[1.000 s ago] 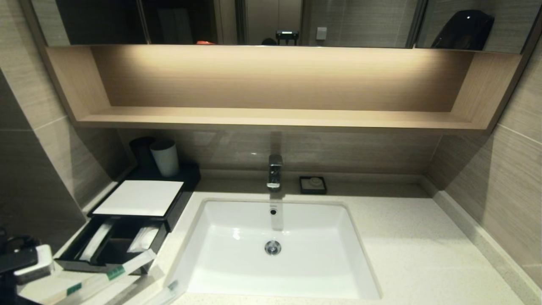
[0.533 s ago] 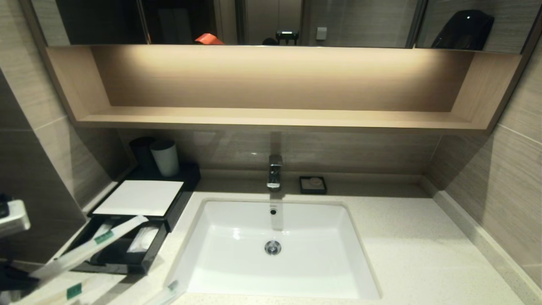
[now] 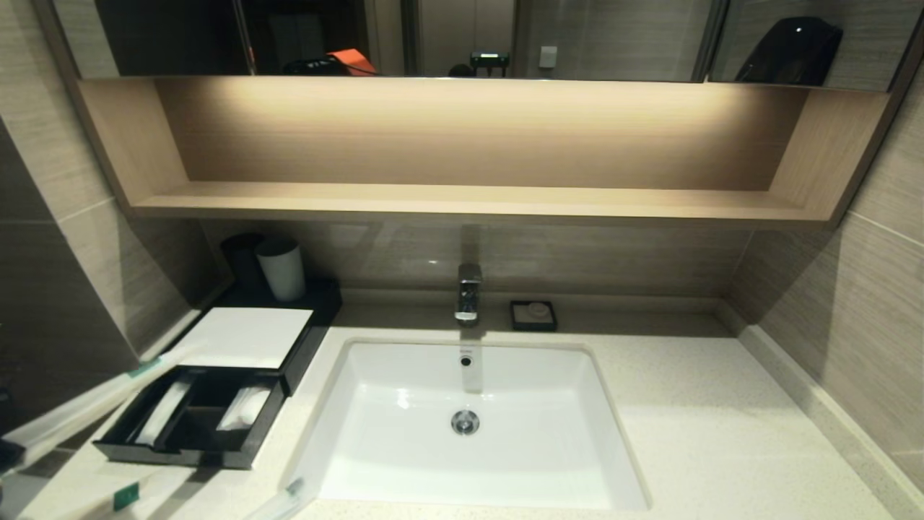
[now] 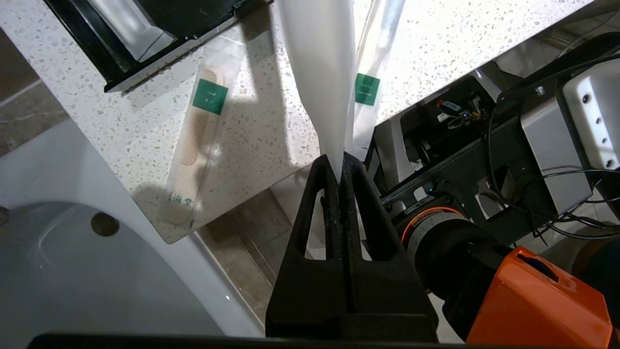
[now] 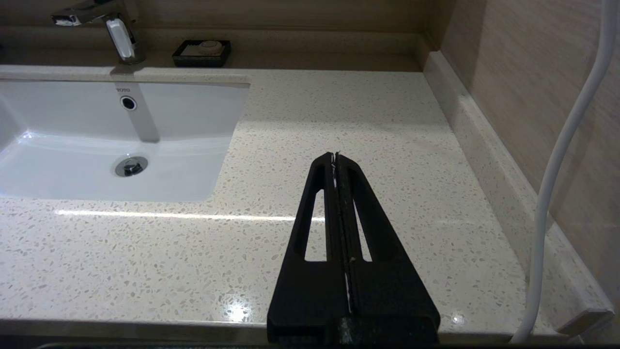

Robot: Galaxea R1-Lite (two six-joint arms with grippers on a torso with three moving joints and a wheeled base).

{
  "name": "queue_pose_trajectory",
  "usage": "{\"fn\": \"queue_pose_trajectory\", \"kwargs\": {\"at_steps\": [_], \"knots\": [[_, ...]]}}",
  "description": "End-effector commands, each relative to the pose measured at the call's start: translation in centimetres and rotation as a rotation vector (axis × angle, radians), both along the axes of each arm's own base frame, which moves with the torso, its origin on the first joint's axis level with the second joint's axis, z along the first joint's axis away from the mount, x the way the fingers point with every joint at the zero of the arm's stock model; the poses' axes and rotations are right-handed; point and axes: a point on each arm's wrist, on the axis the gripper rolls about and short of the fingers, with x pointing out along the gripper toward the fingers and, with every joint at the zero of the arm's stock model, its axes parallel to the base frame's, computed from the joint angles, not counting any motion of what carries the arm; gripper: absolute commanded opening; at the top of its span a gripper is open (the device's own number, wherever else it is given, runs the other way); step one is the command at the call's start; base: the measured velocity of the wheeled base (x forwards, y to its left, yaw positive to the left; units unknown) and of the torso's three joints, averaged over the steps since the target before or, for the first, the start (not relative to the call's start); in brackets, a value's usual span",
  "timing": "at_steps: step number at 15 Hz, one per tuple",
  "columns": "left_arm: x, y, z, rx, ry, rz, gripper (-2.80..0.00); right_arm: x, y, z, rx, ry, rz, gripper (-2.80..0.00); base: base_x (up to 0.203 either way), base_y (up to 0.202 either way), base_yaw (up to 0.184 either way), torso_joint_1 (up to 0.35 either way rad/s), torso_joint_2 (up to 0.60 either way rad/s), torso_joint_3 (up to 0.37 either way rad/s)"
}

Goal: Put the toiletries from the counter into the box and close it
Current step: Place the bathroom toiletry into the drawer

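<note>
Left gripper [image 4: 340,162], black and wedge-shaped, fingers clamped together on the tip of a long whitish packet [image 4: 319,72]. The packet's far end runs out of the left wrist view; in the head view the same packet [image 3: 86,404] appears as a pale strip slanting up over the left edge of the counter [image 3: 686,404], and the gripper itself is cut off at the frame's left border.

Two further toiletries lie flat on the speckled cream stone: a comb packet [image 4: 198,140] in clear wrap with a green square label, just beside the sink rim, and a slim clear packet [image 4: 370,87], also green-labelled, partly hidden behind the held one. In the head view both are cropped by the lower edge.

The box [image 3: 303,347], low and dark with a flat white top panel, stands at the counter's left rear corner. Its divided drawer [image 3: 180,451] is pulled out; each of two compartments shows a whitish wrapped item, contents otherwise hard to make out.

Right gripper [image 5: 335,157], fingers pressed together on nothing, hovers over bare counter to the right of the glossy white rectangular sink [image 3: 476,491]. It is out of sight in the head view.
</note>
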Motion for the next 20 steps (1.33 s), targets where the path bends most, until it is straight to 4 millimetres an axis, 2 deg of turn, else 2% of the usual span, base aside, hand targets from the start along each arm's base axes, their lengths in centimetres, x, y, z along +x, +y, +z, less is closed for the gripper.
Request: {"fn": "queue_pose_trajectory", "kwargs": {"at_steps": [1,8,11,13,15,18,20], "knots": [[-0.4,-0.3,0.5,0.013,-0.017,-0.001,-2.8,0.0,0.0,0.0,0.0,0.0,0.0,-2.8,0.0,0.0,0.0,0.0,0.0,0.0],[-1.2,-1.3,2.1,0.072,-0.078,-0.013,-2.8,0.0,0.0,0.0,0.0,0.0,0.0,-2.8,0.0,0.0,0.0,0.0,0.0,0.0],[-0.7,-0.5,1.9,0.059,-0.062,0.008,-2.8,0.0,0.0,0.0,0.0,0.0,0.0,-2.8,0.0,0.0,0.0,0.0,0.0,0.0],[-0.6,-0.2,1.5,0.017,-0.023,0.125,-2.8,0.0,0.0,0.0,-0.001,-0.001,0.0,-2.8,0.0,0.0,0.0,0.0,0.0,0.0],[0.1,-0.8,1.5,-0.032,0.021,0.261,-2.8,0.0,0.0,0.0,0.0,0.0,0.0,-2.8,0.0,0.0,0.0,0.0,0.0,0.0],[1.8,-1.6,1.6,-0.076,0.082,0.526,-2.8,0.0,0.0,0.0,0.0,-0.001,0.0,-2.8,0.0,0.0,0.0,0.0,0.0,0.0],[3.3,-1.9,1.0,-0.047,0.08,0.663,-2.8,0.0,0.0,0.0,0.0,0.0,0.0,-2.8,0.0,0.0,0.0,0.0,0.0,0.0]]}}
